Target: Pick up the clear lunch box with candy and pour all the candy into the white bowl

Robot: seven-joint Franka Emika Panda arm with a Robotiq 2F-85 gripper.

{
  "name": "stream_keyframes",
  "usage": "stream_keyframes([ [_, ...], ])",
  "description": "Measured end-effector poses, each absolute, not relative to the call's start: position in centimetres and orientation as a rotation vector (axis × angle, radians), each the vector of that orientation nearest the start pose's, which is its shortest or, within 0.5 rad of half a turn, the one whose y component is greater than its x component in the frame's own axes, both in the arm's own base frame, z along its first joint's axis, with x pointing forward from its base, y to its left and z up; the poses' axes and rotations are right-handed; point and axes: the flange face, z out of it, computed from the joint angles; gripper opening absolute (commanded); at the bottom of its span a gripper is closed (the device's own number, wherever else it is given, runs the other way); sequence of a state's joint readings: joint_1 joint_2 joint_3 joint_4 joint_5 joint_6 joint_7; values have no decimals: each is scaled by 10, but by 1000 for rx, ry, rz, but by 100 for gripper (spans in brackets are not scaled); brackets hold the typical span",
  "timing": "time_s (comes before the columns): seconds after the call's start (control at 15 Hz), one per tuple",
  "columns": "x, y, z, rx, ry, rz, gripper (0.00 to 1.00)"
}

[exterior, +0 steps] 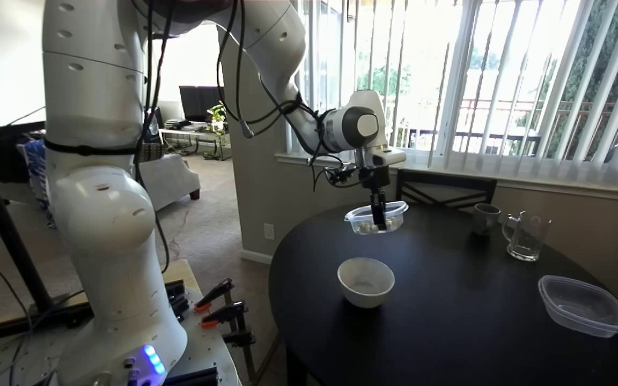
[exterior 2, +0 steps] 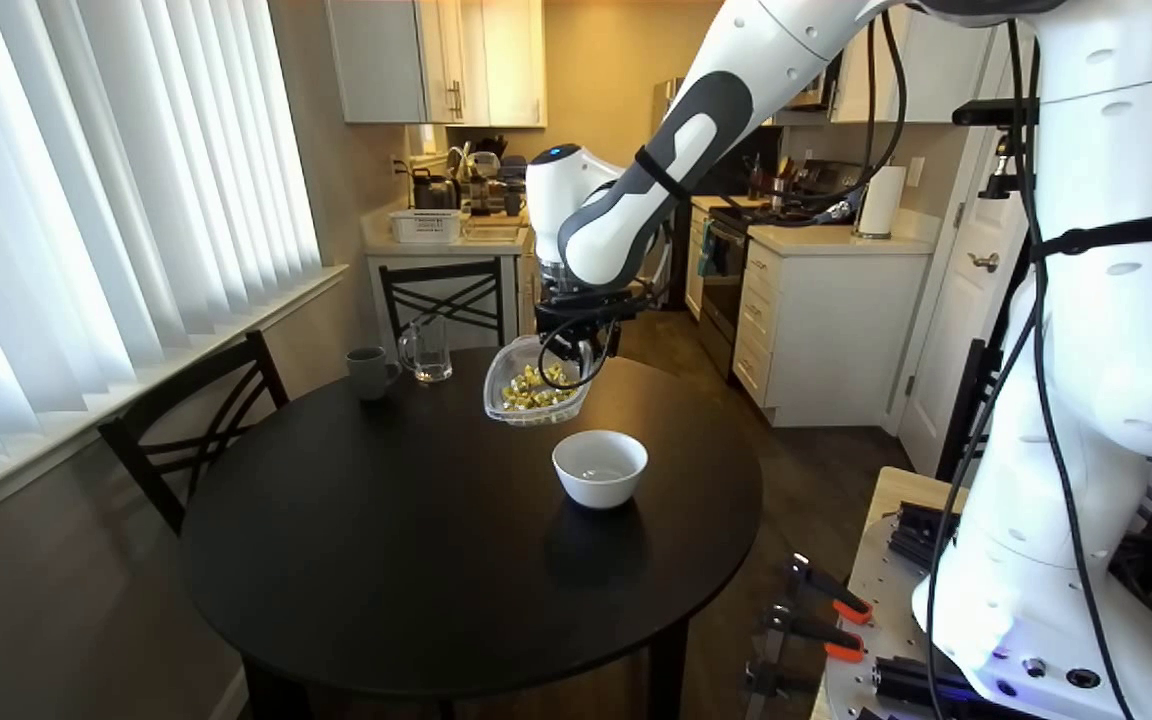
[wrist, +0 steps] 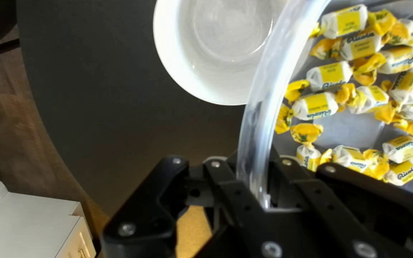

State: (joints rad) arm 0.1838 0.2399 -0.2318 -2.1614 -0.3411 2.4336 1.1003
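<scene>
The clear lunch box (exterior: 359,215) hangs in the air above the dark table, roughly level with a slight tilt. It also shows in an exterior view (exterior 2: 506,370). My gripper (exterior: 378,214) is shut on its rim (wrist: 269,89), with one finger on each side of the wall. Yellow and white wrapped candy (wrist: 366,82) lies inside the box and shows in an exterior view (exterior 2: 534,390). The white bowl (exterior: 366,295) stands upright on the table, lower than the box and to one side. In the wrist view the bowl (wrist: 206,84) shows a bare inside, partly covered by the rim.
The round dark table (exterior 2: 386,560) also bears a larger clear container (exterior: 582,320), a clear glass mug (exterior: 526,244) and a grey mug (exterior: 484,221). Dark chairs (exterior 2: 201,420) stand at the table's edge. A window with blinds (exterior: 475,96) is beyond.
</scene>
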Motion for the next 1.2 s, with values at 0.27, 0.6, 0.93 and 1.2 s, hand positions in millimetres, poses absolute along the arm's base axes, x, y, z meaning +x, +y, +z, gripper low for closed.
stream_keyframes([
  [0.27, 566, -27, 292, -3033, 1436, -284, 5],
  [0.6, 566, -27, 292, -3033, 1436, -284, 5],
  [0.93, 566, -37, 292, -3015, 1480, -287, 5],
  [1.2, 563, -54, 291, -3002, 1583, -312, 5],
])
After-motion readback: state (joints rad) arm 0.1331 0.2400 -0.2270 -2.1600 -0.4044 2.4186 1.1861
